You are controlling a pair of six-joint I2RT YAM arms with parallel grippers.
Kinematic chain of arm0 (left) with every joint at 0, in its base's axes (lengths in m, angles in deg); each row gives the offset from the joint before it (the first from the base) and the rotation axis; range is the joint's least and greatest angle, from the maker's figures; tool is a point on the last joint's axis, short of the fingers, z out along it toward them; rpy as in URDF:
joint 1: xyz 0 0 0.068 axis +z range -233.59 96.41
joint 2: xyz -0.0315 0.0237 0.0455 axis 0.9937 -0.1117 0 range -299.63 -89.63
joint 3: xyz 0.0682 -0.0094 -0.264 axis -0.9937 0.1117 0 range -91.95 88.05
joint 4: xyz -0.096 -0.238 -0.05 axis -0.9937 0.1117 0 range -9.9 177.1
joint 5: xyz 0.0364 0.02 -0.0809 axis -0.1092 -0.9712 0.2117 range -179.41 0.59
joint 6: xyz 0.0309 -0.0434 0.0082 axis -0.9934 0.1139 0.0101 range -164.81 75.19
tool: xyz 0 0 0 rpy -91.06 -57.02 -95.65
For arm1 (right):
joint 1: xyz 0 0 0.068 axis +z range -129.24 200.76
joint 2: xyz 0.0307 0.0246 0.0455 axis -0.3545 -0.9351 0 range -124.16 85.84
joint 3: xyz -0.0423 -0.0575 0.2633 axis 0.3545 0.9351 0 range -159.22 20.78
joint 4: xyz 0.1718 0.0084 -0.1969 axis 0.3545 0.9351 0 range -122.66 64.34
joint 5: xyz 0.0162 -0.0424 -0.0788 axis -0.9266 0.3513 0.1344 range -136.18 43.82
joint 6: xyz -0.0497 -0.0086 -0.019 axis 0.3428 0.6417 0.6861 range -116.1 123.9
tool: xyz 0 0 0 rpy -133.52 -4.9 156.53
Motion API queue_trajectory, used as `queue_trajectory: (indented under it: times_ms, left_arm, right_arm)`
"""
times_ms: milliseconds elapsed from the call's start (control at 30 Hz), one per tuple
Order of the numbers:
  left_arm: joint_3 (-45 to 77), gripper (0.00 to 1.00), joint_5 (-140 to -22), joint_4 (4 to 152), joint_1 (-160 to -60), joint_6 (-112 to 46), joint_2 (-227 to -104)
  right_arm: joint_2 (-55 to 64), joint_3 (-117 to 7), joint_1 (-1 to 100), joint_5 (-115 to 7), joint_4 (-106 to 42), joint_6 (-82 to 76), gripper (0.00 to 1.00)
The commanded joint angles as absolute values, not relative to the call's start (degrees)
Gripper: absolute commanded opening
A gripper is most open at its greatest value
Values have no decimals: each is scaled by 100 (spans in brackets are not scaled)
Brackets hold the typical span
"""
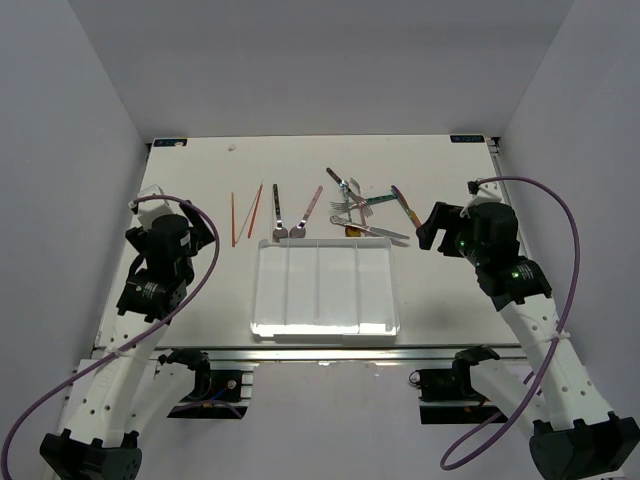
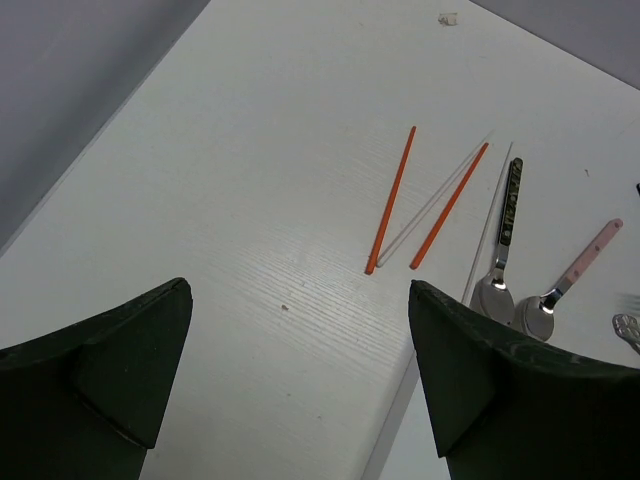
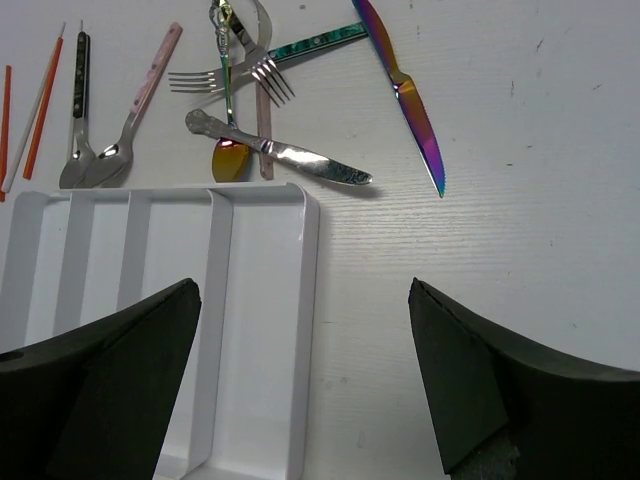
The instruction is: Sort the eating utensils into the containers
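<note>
Black fingers (image 2: pixel 110 370) of the left gripper (image 2: pixel 300 292) stood spread wide and empty. The right gripper (image 3: pixel 303 290) was likewise open and empty. Ahead of the left one, slightly rightward, lay four chopsticks (image 2: pixel 392 200), with the spoons (image 2: pixel 492 297) further right. Ahead of the right one lay an iridescent knife (image 3: pixel 415 120) and tangled forks (image 3: pixel 300 50). The tray (image 3: pixel 312 250) sat to its left, holding nothing. Chopsticks looked light, stiff and roll-prone, so pinch them mid-length. The polished knife seemed slippery; its handle is the safer hold.
</note>
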State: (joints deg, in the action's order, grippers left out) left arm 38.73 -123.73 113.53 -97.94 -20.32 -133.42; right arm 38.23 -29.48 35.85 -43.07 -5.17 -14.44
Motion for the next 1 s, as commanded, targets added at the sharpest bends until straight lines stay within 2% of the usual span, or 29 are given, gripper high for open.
queue_trajectory:
  times_ms: [0, 367, 500, 567, 600, 700, 733, 867, 967]
  left_arm:
    - [3883, 98, -12483, 11385, -9756, -1993, -13261]
    - [3927, 98, -12369, 11367, -9765, -1932, -13375]
    - [3936, 98, -12211, 11315, -9756, -1949, -13533]
    - [3945, 98, -12097, 11288, -9756, -1958, -13595]
    - [3945, 98, -12052, 11279, -9756, -1958, -13638]
    - [3954, 98, -11955, 11262, -9756, -1984, -13700]
    - [3954, 98, -11929, 11262, -9756, -1985, -13700]
    - [3989, 98, -11929, 11236, -9756, -1993, -13613]
    - [3998, 98, -11911, 11218, -9765, -2011, -13603]
  right_arm:
    - [3777, -3204, 3605, -4161, -462, -1358, 89]
    - [3470, -3152, 3605, -4075, -875, -1183, 89]
    - [2417, -3625, 3606, -4275, -1016, -570, 89]
    - [1407, -4160, 3606, -4076, -552, -200, 89]
    - [786, -4702, 3614, -3943, -385, -120, 85]
    - [17, -5328, 3597, -3924, -567, 310, 82]
    - [-507, -5497, 3588, -3976, -568, 364, 78]
    - [-1802, -6455, 3526, -4337, -182, 882, 47]
    - [-2375, -6790, 3474, -4346, -268, 1014, 48]
